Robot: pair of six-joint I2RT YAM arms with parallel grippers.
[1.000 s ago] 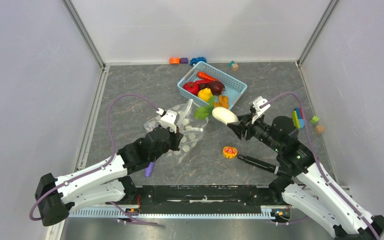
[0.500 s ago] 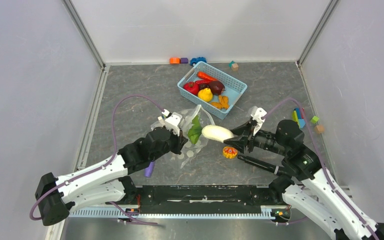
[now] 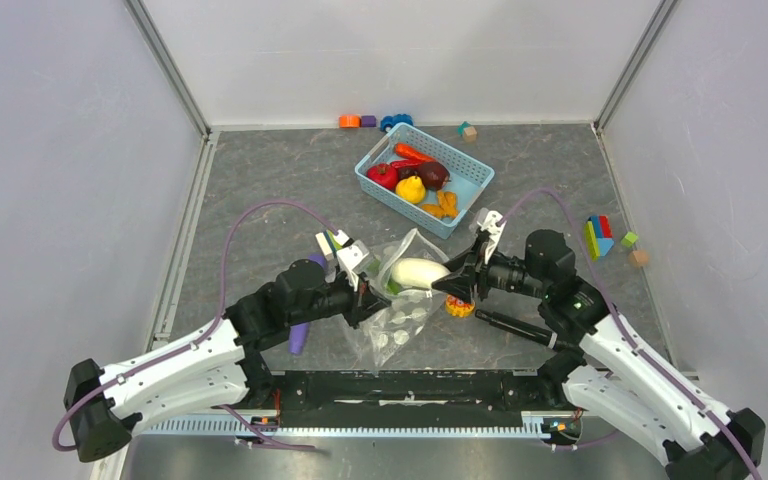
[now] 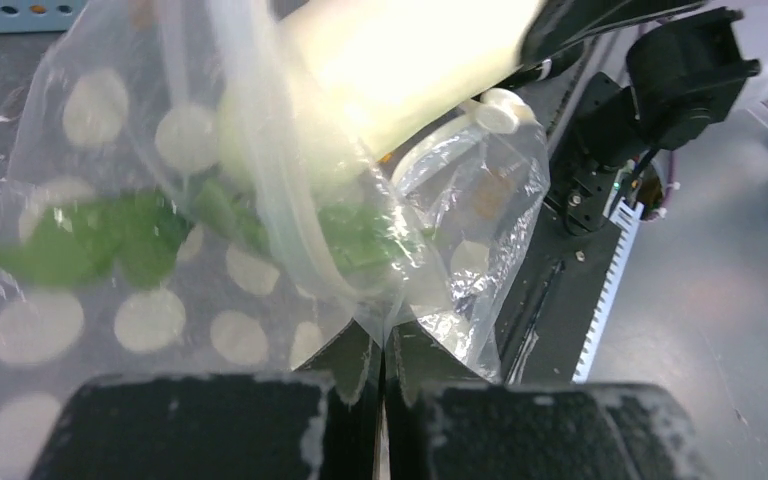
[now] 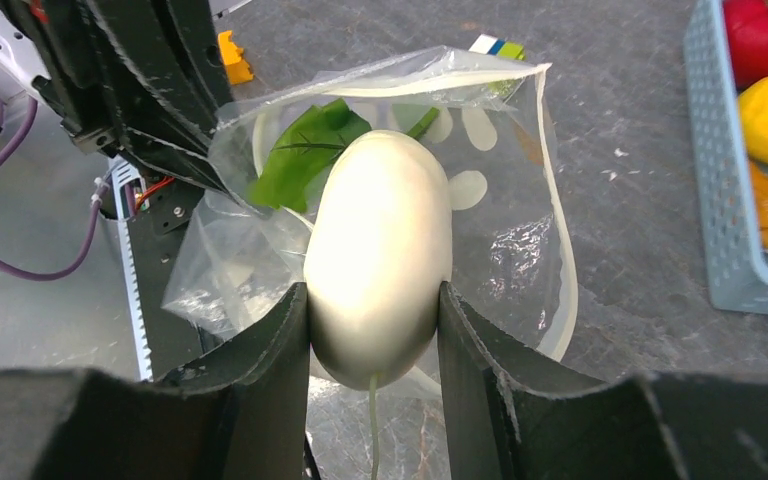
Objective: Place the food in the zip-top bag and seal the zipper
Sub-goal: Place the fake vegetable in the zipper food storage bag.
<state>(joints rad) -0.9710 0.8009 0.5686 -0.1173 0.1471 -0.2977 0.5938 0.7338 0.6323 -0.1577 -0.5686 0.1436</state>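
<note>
My left gripper [image 3: 365, 293] is shut on the edge of the clear polka-dot zip-top bag [image 3: 396, 318] and holds its mouth up and open; the wrist view shows the jaws pinching the film [image 4: 384, 350]. My right gripper [image 3: 452, 284] is shut on a white oval toy food [image 3: 418, 272] with green leaves. Its leafy end is inside the bag mouth [image 5: 520, 230], and the white body [image 5: 380, 250] sits at the opening. The zipper strip [image 5: 561, 262] curves along the mouth edge. The tomato [image 3: 382, 175], yellow pepper [image 3: 410, 189], maroon ball [image 3: 432, 174] and carrot [image 3: 412, 153] lie in the basket.
The light-blue basket [image 3: 467, 196] stands behind the bag. An orange-yellow toy slice [image 3: 459, 307] lies under my right gripper. A purple stick [image 3: 298, 338] lies by my left arm. Coloured blocks sit at the right [image 3: 597, 237] and by the back wall [image 3: 370, 121].
My right gripper carried the white food left and toward me, from beside the basket into the bag mouth. My left gripper moved the bag right and nearer, opening it toward the food.
</note>
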